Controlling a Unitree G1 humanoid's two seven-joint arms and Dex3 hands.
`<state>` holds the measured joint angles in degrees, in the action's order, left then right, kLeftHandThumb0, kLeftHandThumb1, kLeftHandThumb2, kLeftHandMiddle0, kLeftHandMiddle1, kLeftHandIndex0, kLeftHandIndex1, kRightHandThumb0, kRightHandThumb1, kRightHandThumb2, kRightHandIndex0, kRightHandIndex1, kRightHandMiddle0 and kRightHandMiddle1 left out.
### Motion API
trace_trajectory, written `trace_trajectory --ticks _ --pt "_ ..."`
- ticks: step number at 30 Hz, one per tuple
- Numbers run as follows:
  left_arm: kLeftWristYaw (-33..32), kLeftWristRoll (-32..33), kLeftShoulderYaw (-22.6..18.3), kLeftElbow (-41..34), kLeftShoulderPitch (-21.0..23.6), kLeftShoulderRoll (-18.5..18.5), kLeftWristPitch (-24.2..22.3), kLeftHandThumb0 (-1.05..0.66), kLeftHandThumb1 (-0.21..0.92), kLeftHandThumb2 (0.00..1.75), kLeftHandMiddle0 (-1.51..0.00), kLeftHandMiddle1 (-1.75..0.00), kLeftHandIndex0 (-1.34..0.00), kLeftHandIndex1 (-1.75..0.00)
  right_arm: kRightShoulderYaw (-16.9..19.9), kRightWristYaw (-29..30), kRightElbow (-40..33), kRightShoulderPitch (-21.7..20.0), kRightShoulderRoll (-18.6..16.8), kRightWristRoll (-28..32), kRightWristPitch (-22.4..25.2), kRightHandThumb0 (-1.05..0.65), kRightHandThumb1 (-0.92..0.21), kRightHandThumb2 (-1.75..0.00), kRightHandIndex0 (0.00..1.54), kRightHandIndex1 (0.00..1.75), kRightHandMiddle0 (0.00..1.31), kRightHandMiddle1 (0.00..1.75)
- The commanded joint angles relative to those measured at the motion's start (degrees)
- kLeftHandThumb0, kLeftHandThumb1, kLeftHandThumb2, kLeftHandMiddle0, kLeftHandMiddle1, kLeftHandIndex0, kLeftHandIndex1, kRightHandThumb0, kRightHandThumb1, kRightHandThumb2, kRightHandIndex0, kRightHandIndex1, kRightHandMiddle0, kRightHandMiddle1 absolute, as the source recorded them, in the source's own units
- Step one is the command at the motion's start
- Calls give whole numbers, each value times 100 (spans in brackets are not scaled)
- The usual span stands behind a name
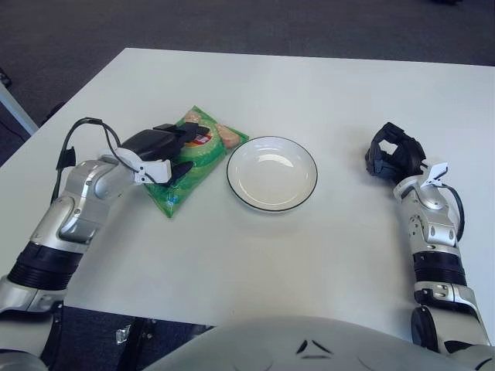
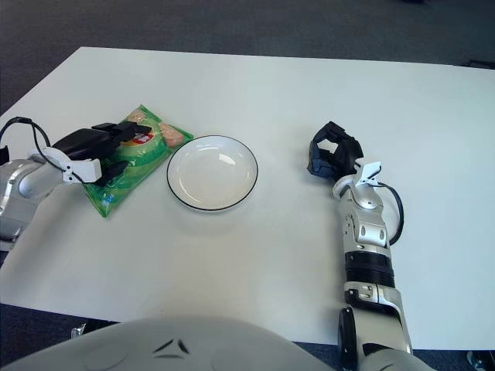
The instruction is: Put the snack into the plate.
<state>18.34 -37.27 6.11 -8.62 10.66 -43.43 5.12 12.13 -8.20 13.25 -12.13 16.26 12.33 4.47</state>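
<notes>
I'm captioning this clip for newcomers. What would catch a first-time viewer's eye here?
The bright green snack bag on the white table, with the left robot hand open over it, stands out first. Just right of it sits an empty white plate with a dark rim. The right robot hand shows farther right, fingers curled, holding nothing.

L robot hand (image 2: pixel 104 148) over snack (image 2: pixel 133 157)

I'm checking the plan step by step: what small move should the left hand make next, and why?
Probably lower slightly and close on the snack bag. The left hand is open over it, the bag's corner sits just beside the plate rim, and the plate holds nothing. The right hand shows right of the plate.
</notes>
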Motion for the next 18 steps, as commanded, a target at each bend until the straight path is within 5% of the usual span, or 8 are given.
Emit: trace_trajectory --ticks 1,5,9,12,18 --pt "-542 -577 29 -5 -37 174 -200 -90 92 109 -14 -31 0 -71 -123 8 298 420 -136 -97 501 -47 -36 -127 128 175 58 175" --pt "-1031 -1196 36 -103 -65 423 -603 -87 92 103 -9 -29 0 -62 -127 -6 301 423 -138 -91 494 -47 -36 -126 128 175 58 175" --pt "-1155 -2005 87 -392 -83 869 -1497 -88 92 93 -9 -29 0 -63 -126 -35 325 426 -146 -78 445 -47 -36 -126 128 175 58 175" --pt "-1061 -2328 129 -561 -118 1062 -1867 -90 92 87 -8 -28 0 -60 -129 -39 297 445 -156 -77 437 -47 -36 -126 128 175 58 175" --pt "-282 -3813 674 -1321 -513 2015 -3084 -98 92 84 -2 -22 0 -48 -124 -49 269 450 -162 -66 444 -47 -36 -126 128 175 58 175"
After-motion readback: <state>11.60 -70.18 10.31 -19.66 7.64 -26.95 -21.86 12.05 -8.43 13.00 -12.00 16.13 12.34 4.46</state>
